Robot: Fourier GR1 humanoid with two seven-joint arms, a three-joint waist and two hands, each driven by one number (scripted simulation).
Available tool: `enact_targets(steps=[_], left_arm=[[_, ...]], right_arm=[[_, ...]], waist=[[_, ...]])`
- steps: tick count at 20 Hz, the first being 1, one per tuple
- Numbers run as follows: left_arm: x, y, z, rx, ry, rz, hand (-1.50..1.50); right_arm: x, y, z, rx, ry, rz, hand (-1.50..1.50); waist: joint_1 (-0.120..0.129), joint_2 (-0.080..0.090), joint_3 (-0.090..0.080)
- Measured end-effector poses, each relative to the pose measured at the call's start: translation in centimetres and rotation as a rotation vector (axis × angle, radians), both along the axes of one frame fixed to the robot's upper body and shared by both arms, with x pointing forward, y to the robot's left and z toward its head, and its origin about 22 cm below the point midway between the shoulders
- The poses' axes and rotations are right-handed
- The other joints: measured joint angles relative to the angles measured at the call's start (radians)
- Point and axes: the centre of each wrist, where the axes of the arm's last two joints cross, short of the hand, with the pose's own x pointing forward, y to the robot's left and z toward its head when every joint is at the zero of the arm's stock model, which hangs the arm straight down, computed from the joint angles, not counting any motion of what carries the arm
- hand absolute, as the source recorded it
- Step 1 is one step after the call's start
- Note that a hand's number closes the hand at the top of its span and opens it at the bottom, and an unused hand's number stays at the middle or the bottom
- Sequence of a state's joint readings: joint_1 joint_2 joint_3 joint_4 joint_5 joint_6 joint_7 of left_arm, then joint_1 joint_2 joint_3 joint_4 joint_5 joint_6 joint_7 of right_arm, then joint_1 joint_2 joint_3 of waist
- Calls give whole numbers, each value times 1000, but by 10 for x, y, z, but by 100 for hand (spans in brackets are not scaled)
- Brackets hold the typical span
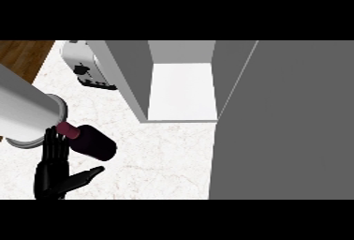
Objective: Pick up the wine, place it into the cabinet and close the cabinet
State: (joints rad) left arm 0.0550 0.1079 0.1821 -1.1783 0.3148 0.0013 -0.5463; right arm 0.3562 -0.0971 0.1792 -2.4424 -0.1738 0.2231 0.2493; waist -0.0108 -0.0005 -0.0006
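Wine (93, 143) stands on the table (159, 159) beside the open left hand (52, 171).
The hand shows at the lower left, fingers straight and pointing up, thumb spread to the right, holding nothing. The bottle stands upright, its red cap toward the upper left at the fingertips, its dark body just right of the fingers and above the thumb. The cabinet (183, 89) stands open further back.

No readable text, label, brand or number on the wine bottle (93, 143), toaster (86, 65) or cabinet (131, 79)
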Motion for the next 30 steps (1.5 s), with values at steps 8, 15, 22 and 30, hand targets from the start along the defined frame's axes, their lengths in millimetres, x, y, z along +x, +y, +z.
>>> enact_targets(steps=[8,15,22,30], left_arm=[[5,5,-37,-71,4,-33,-150],[19,2,-56,-133,-42,-19,-150],[32,0,-61,-165,-63,-47,150],[46,-18,-62,-204,-44,-160,150]], right_arm=[[-1,4,-2,24,-3,23,-150],[2,5,1,27,5,19,-150],[-1,8,-2,39,11,36,-150],[-2,5,-3,20,25,22,-150]], waist=[[-4,1,0],[-5,2,-1],[-7,2,-1],[-9,2,0]])
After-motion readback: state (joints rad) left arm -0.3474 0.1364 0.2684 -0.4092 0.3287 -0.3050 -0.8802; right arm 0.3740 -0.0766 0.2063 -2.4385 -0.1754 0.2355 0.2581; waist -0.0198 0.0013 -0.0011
